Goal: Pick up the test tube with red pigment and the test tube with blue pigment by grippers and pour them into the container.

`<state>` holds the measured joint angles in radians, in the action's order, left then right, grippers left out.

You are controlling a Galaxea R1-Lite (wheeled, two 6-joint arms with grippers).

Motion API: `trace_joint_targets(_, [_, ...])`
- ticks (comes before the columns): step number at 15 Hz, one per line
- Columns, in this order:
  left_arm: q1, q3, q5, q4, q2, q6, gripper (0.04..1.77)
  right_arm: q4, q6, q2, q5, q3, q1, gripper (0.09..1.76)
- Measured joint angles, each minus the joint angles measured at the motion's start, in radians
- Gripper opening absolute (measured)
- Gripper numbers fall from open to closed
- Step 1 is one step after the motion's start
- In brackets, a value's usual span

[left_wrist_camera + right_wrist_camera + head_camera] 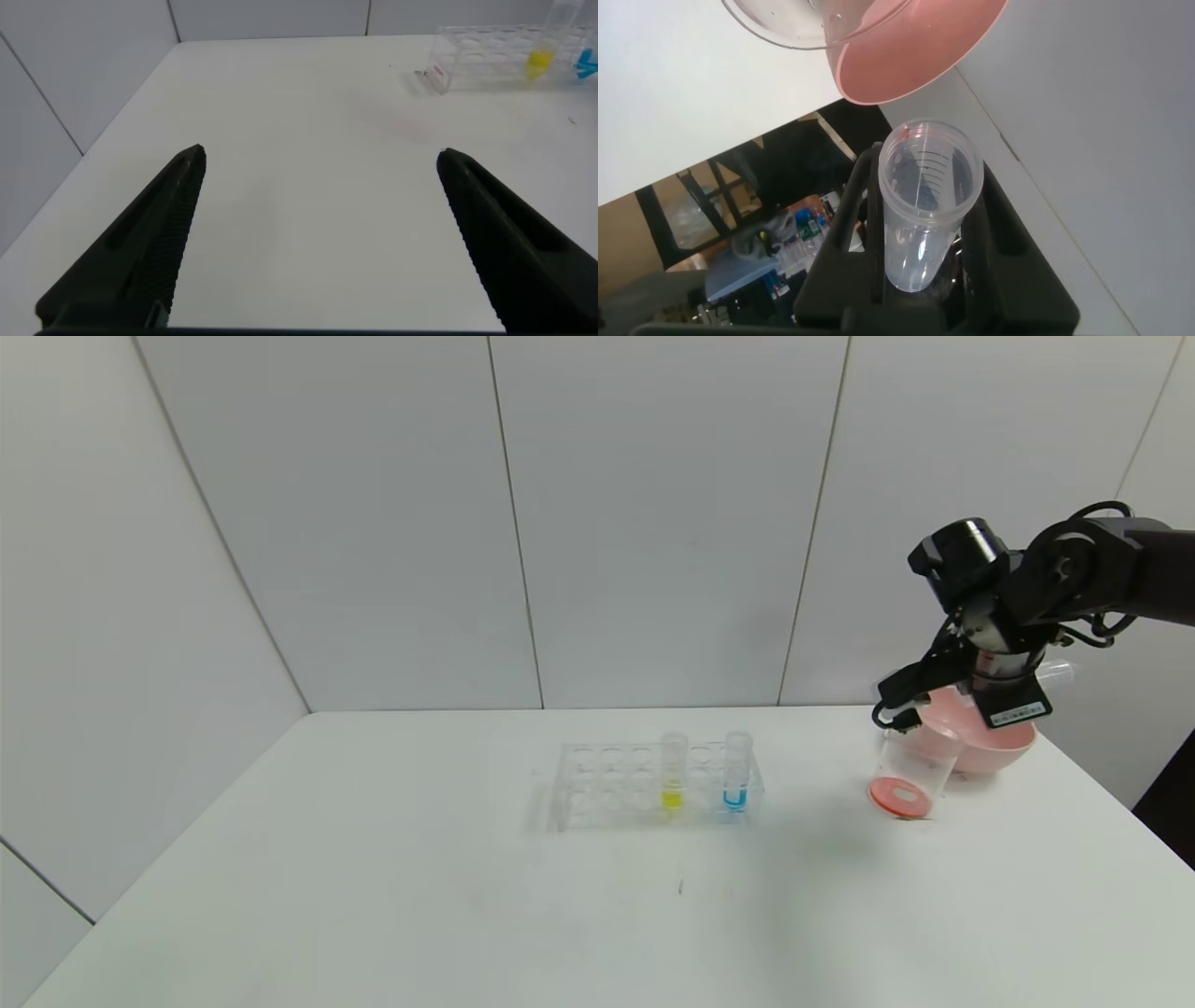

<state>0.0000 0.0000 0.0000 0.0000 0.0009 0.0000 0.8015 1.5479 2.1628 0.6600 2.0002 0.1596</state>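
Holding a clear tube between its pressed-in fingers, the right gripper (1004, 686) hangs over the far right part of the white table (373, 896). This is the test tube with red pigment (926, 201) — it looks empty now, lies tipped almost flat, and one end sticks out past the gripper. Just under the gripper stands the container (910, 770), a small clear beaker with orange-red liquid at its bottom. A pink bowl (990, 747) sits right behind the beaker, touching or nearly touching it.

Near the middle of the table is a clear tube rack (616, 784). The test tube with blue pigment (737, 770) stands upright in the rack's right end. A tube with yellow liquid (673, 770) stands upright just beside it, toward the left.

The left gripper (318, 233) is held well above the bare left side of the table, well apart from the rack — its jaws are spread wide with nothing between them.
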Motion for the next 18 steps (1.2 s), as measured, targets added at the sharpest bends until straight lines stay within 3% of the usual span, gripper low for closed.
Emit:
trace_joint_targets(6, [0.0,0.0,0.0,0.0,0.0,0.0,1.76,-0.003,-0.003,-0.001,0.0,0.0,0.001,0.53])
trace_joint_targets(8, [0.0,0.0,0.0,0.0,0.0,0.0,1.76,-0.011,-0.011,-0.004,-0.047,0.0,-0.005,0.53])
trace_joint_targets(11, [0.0,0.0,0.0,0.0,0.0,0.0,1.76,-0.02,-0.037,-0.017,-0.246,0.0,-0.034,0.53])
trace_joint_targets(13, [0.0,0.0,0.0,0.0,0.0,0.0,1.76,-0.013,-0.126,-0.031,-0.378,0.0,-0.064,0.53])
trace_joint_targets(18, [0.0,0.0,0.0,0.0,0.0,0.0,1.76,0.025,-0.532,-0.088,-0.748,-0.001,-0.103,0.53])
